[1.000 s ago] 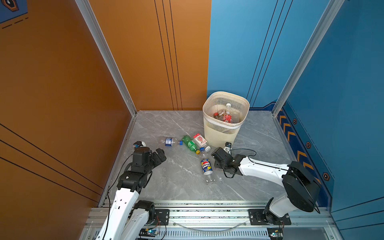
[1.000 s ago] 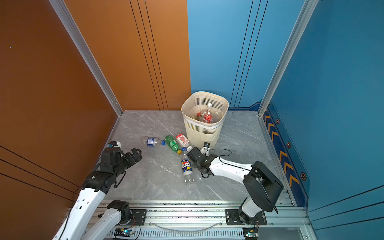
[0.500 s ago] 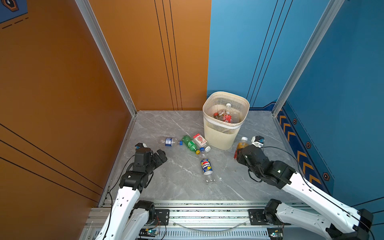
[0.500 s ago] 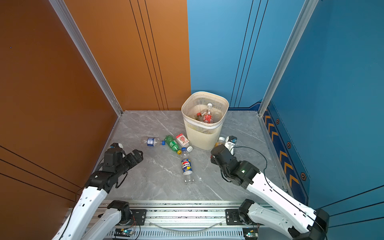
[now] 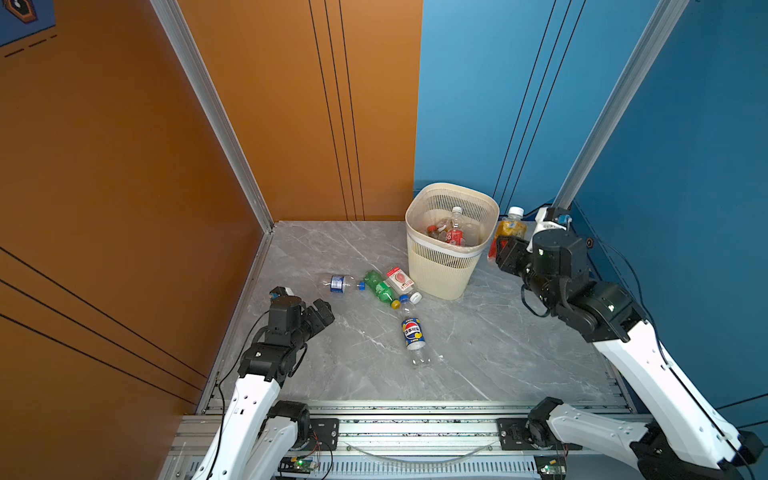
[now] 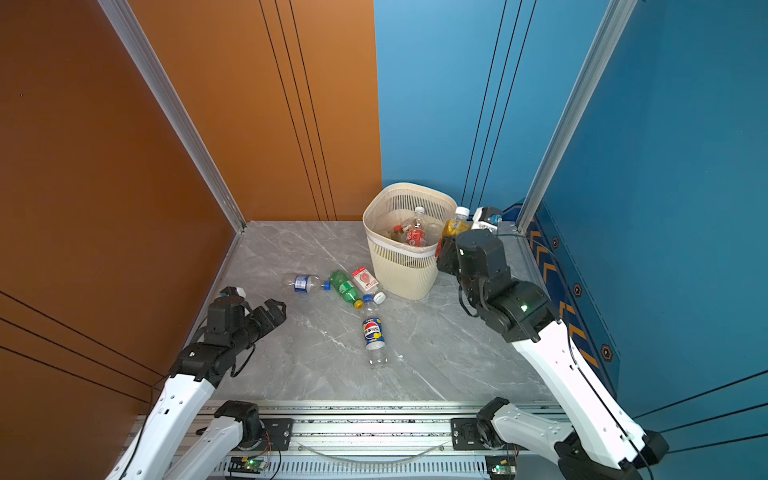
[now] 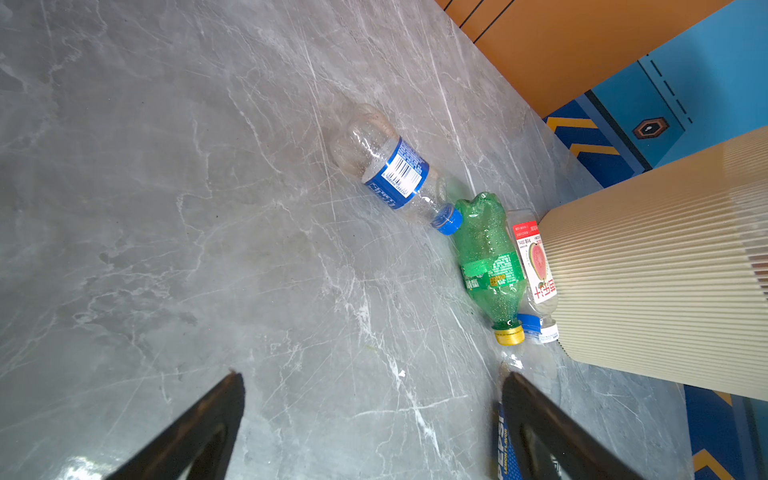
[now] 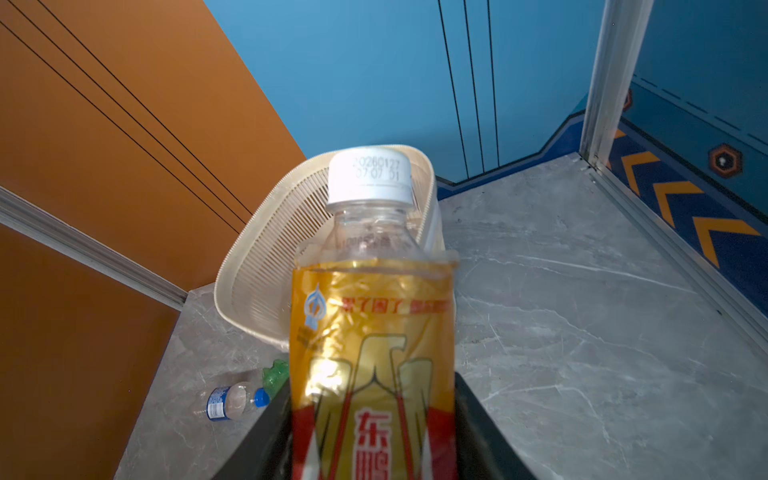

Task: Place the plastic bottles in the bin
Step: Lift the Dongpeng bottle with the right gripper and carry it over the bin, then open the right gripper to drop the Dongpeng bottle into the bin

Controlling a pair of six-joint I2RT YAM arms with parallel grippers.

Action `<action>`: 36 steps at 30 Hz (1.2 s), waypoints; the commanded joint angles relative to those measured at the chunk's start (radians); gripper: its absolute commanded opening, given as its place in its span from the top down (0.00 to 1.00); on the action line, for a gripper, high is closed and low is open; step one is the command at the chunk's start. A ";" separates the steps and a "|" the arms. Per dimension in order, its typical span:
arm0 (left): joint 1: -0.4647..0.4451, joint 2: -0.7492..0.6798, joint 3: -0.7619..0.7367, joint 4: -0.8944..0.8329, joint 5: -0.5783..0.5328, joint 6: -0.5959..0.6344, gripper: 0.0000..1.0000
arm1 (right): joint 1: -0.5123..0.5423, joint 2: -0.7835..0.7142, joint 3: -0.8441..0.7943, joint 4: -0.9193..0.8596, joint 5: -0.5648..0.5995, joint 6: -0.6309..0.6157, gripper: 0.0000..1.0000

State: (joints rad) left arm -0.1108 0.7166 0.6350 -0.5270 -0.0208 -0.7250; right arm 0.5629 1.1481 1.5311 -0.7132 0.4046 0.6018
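Observation:
My right gripper is shut on a yellow-labelled bottle with a white cap, held upright just right of the cream bin, cap about level with the rim. In the right wrist view the bottle fills the jaws with the bin behind it. Several bottles lie inside the bin. On the floor left of the bin lie a blue-labelled clear bottle, a green bottle, a watermelon-labelled bottle and a Pepsi bottle. My left gripper hangs open and empty, near the blue-labelled bottle.
Orange walls close the left and back, blue walls the back right and right. An aluminium rail runs along the front edge. The grey marble floor is bare between the Pepsi bottle and the right arm.
My right arm has lifted the yellow-labelled bottle from the floor near the Pepsi bottle and carried it up and right, to beside the bin's rim. The left arm has barely shifted.

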 commanded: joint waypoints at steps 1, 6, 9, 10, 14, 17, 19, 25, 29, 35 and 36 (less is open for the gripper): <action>0.010 -0.016 -0.012 -0.001 0.016 -0.005 0.02 | -0.038 0.111 0.098 0.053 -0.106 -0.095 0.48; 0.011 -0.030 -0.012 -0.015 0.016 -0.007 0.02 | -0.107 0.238 0.170 0.116 -0.197 -0.094 0.49; 0.014 -0.034 -0.012 -0.022 0.015 -0.005 0.02 | -0.135 0.292 0.200 0.116 -0.215 -0.099 0.48; 0.014 -0.035 -0.010 -0.024 0.016 -0.005 0.02 | -0.143 0.301 0.201 0.121 -0.223 -0.099 0.49; 0.016 -0.035 -0.011 -0.025 0.016 -0.008 0.02 | -0.177 0.333 0.202 0.127 -0.254 -0.100 0.48; 0.016 -0.034 -0.010 -0.025 0.016 -0.012 0.03 | -0.198 0.354 0.201 0.123 -0.274 -0.100 0.48; 0.016 -0.032 -0.010 -0.026 0.016 -0.011 0.02 | -0.206 0.365 0.202 0.120 -0.280 -0.105 0.46; 0.017 -0.032 -0.007 -0.025 0.017 -0.013 0.02 | -0.245 0.414 0.257 0.068 -0.351 -0.112 0.22; 0.017 -0.029 -0.007 -0.025 0.021 -0.014 0.02 | -0.246 0.384 0.294 0.041 -0.296 -0.132 0.07; 0.017 -0.023 -0.008 -0.024 0.024 -0.019 0.02 | -0.245 0.216 0.170 0.080 -0.249 -0.138 0.00; 0.017 -0.021 -0.007 -0.023 0.026 -0.019 0.02 | -0.244 0.175 0.121 0.097 -0.247 -0.132 0.00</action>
State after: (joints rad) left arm -0.1028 0.6926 0.6346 -0.5358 -0.0139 -0.7349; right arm 0.3206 1.4345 1.7233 -0.6258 0.1200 0.4747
